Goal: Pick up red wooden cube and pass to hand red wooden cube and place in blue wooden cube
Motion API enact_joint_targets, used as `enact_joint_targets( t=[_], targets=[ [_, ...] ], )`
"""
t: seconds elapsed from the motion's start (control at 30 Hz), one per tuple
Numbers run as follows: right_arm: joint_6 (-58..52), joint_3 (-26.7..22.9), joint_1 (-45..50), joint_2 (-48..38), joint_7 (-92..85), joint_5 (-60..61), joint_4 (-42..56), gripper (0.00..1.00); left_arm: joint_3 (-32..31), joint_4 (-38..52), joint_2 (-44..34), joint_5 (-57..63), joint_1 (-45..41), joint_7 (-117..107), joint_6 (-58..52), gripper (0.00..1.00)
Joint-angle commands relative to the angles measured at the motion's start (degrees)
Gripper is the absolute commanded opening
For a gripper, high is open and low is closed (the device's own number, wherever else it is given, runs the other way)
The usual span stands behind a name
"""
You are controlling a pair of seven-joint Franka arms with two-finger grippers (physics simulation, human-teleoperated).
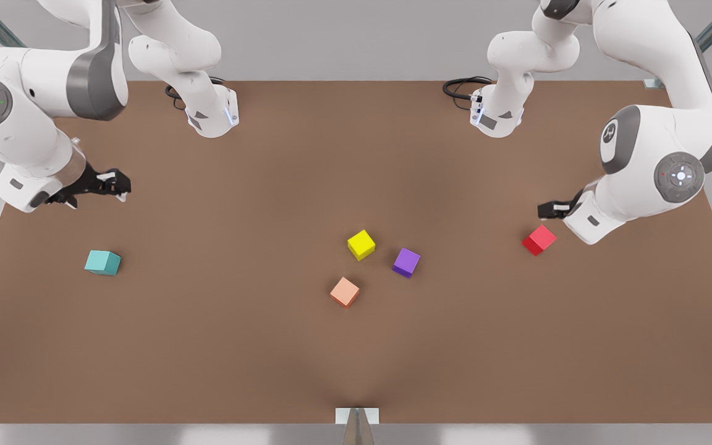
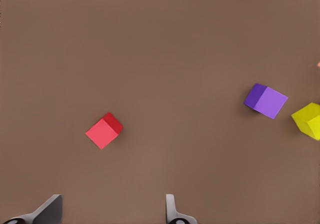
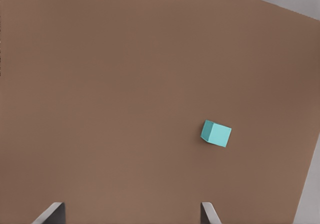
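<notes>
Nearest the camera we see the salmon-orange cube on the brown table, with the yellow cube and the purple cube just behind it, all three apart from one another. On the front view's right, our left gripper hangs above the table on a bent arm, still well short of the red wooden cube; its fingers stand spread and hold nothing. On the front view's left, our right gripper waits, angled down over the table, fingers parted and empty. We find the blue wooden cube resting on the table near it, well apart from the red one, with the three other cubes between them.
</notes>
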Motion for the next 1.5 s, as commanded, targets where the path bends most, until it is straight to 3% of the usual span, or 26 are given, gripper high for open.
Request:
enact_joint_targets(
  t=[0.0, 0.07, 0.13, 0.2, 0.47, 0.83, 1.3, 1.33, 1.37, 1.43, 1.47],
  targets=[
    [3.6, -0.1, -0.3, -0.1, -5.3, 0.3, -0.3, 1.0, 0.1, 0.0, -0.1, -0.3, 0.0, -5.0, 4.4, 1.0],
    [3.6, -0.2, -0.4, 0.0, -5.3, 0.2, -0.5, 1.0, 0.5, -1.8, -0.1, -0.3, 0.0, -5.1, 5.8, 1.0],
    [3.6, -0.2, -0.4, 0.3, -5.3, 0.3, -0.6, 1.0, 7.0, -12.7, 0.7, -0.3, 0.0, -5.7, 18.9, 1.0],
    [3.5, -0.2, -0.7, 0.4, -5.2, 0.3, -0.6, 1.0, 9.3, -24.2, 1.7, -2.6, 0.0, -19.8, 34.2, 1.0],
    [3.9, -0.5, -2.8, 0.3, -5.1, 3.0, -2.6, 1.0, 15.6, -43.0, 2.1, -7.9, -1.3, -27.2, 55.2, 1.0],
    [4.0, -0.4, -2.8, 0.4, -5.1, 3.4, -3.5, 1.0, 17.2, -46.5, 4.1, -10.6, -1.7, -30.6, 55.7, 1.0],
    [4.3, -0.4, -2.9, 0.5, -5.1, 3.4, -4.6, 1.0, 17.2, -46.3, 12.4, -10.7, -2.9, -29.8, 61.7, 1.0],
    [4.3, -0.4, -2.9, 0.5, -5.1, 3.4, -4.6, 1.0, 17.2, -46.2, 12.5, -10.6, -2.9, -29.8, 61.7, 0.97],
    [4.3, -0.4, -2.9, 0.5, -5.1, 3.4, -4.6, 1.0, 17.2, -46.2, 12.5, -10.7, -2.9, -29.8, 61.7, 0.75],
    [4.3, -0.4, -2.9, 0.4, -5.1, 3.4, -4.6, 1.0, 17.1, -45.9, 12.3, -10.7, -3.3, -29.8, 61.7, 0.44],
    [4.3, -0.4, -2.9, 0.5, -5.1, 3.5, -4.6, 1.0, 17.1, -45.8, 12.1, -10.7, -3.3, -29.9, 61.6, 0.44]
  ],
)
